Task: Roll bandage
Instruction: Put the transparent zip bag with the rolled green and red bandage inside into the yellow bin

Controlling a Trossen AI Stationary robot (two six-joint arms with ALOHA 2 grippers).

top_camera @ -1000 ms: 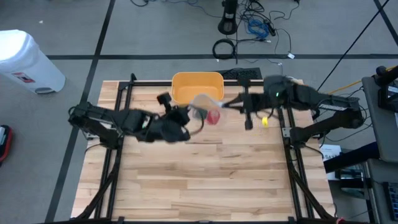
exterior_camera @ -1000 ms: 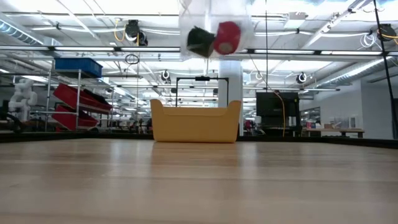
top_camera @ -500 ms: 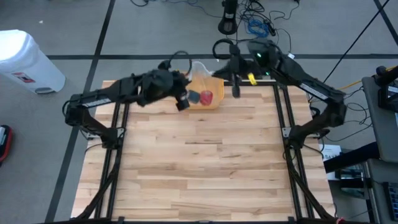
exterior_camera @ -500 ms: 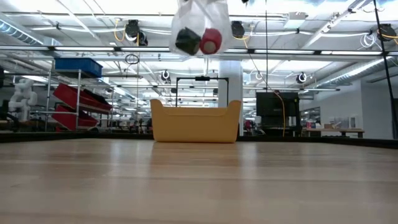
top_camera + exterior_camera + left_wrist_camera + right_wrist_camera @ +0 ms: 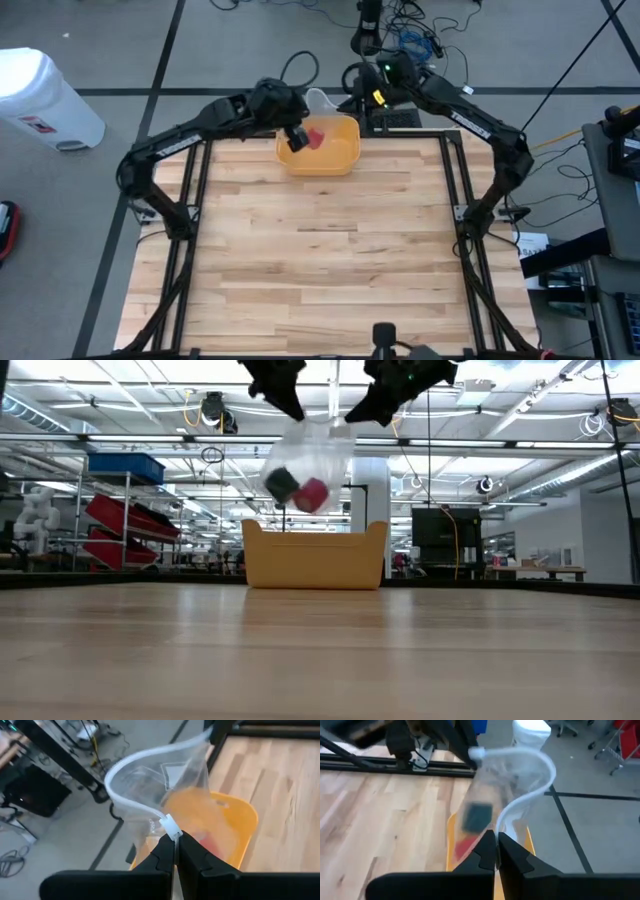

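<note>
A clear zip bag (image 5: 312,460) hangs between my two grippers above the yellow bin (image 5: 335,155) at the table's far edge. Inside it lie a red roll (image 5: 313,495) and a black roll (image 5: 281,484), also seen as the red roll (image 5: 461,846) and the black roll (image 5: 477,816) in the right wrist view. My left gripper (image 5: 175,854) is shut on one end of the bag's mouth. My right gripper (image 5: 496,841) is shut on the other end. In the high view my left gripper (image 5: 297,130) and my right gripper (image 5: 352,101) stand on either side of the bag (image 5: 318,100). My left gripper pinches the bag's zip rim (image 5: 169,826) at one end, by the white slider, between its two shut fingers. The bag hangs clear over the bin, its mouth bowed open. My right gripper pinches the zip rim (image 5: 506,820) at the opposite end between its two shut fingers. The bag hangs slack below and beyond the fingers, both rolls low in it.
The yellow bin (image 5: 315,557) stands on the wooden table (image 5: 320,270) at the middle of its far edge. A black frame (image 5: 450,190) runs along the table's sides. A white waste bin (image 5: 45,98) stands on the floor at the far left.
Both grippers have carried the bag toward the table's far edge, from over the table's far middle to above the yellow bin. Both wrists have rolled along the way. The bag stays hanging clear, its rolls swinging low inside.
</note>
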